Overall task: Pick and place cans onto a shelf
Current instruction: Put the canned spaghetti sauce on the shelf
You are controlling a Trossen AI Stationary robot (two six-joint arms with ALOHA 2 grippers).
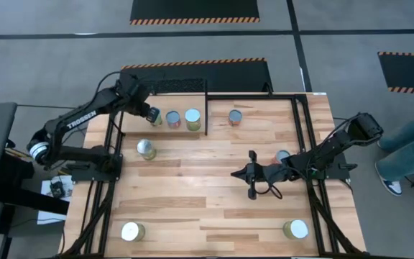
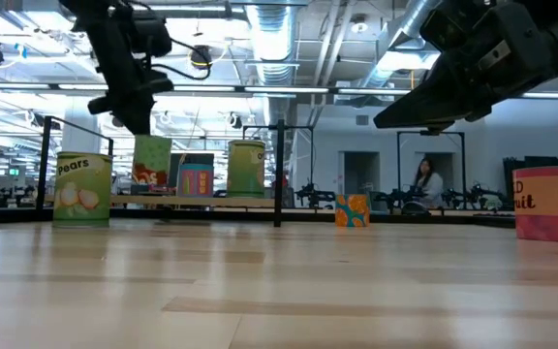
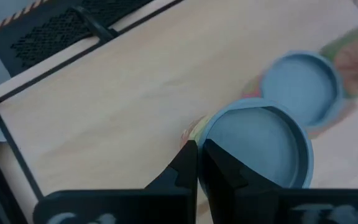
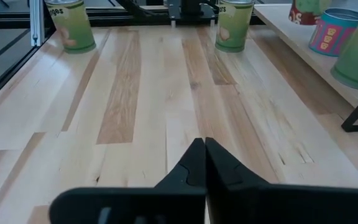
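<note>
Left pincer (image 1: 152, 114), pressed together, hangs at the shelf (image 1: 165, 86) upper left, probably touching the end can (image 1: 156, 118), so it might topple.

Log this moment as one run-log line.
left gripper: shut, over shelf beside cans | right gripper: shut, empty, mid-table

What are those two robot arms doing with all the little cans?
They are putting cans on the shelf. Three cans stand there now, and the left gripper, shut, is right at the end can of that row. The right gripper is shut and empty above the middle of the table. Five more cans wait on the table, like the one beside the shelf.
</note>
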